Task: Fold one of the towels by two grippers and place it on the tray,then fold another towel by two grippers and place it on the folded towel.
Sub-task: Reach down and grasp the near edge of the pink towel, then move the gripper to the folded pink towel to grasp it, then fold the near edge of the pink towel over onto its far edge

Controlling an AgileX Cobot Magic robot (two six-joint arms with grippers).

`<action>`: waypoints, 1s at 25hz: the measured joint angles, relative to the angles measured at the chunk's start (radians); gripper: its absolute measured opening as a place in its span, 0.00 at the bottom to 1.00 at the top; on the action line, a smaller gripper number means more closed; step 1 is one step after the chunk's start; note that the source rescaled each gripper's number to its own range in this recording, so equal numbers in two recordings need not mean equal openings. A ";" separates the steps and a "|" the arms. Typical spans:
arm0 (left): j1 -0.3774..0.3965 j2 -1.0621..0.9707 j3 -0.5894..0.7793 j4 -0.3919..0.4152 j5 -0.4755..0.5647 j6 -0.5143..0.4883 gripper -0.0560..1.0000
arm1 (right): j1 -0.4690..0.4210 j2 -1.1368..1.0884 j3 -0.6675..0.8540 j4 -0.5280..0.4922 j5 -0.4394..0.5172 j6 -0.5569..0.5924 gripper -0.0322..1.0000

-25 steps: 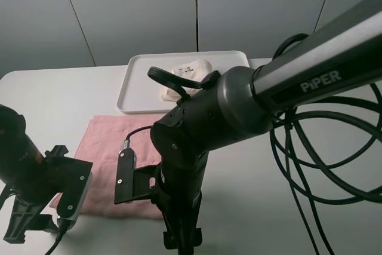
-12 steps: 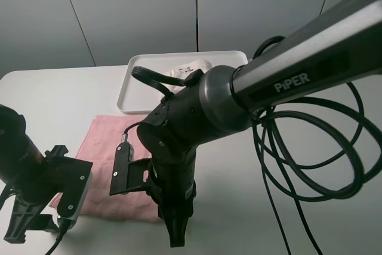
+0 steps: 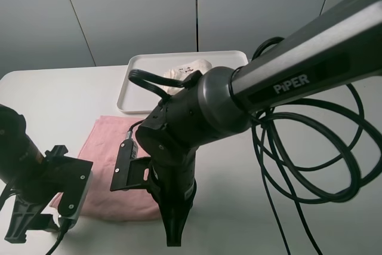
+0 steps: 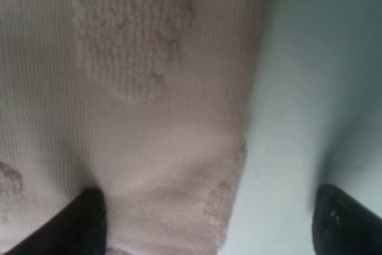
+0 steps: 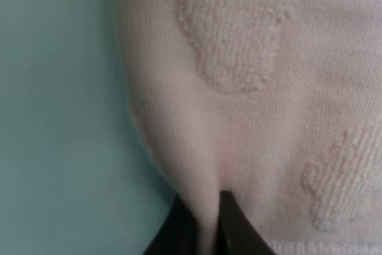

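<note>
Two grips are being set up on the pale pink terry towel (image 3: 107, 147), which is lying flat on the white table (image 3: 59, 94). The black right end effector (image 5: 203, 222) is pinching a raised ridge of the towel's edge between closed fingers. The black left end effector (image 4: 215, 225) is standing wide, one finger over the fabric and one over bare table, straddling a corner. Well ahead of both, the folded cream-white terry towel (image 3: 179, 73) is resting in the flat white plastic tray (image 3: 134, 97). In my judgement, the left one should be closing low on its corner before both are lifting level together.
</note>
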 joint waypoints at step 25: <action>0.000 -0.121 0.002 0.113 -0.029 -0.090 0.06 | 0.000 -0.091 0.008 0.023 0.009 0.109 0.04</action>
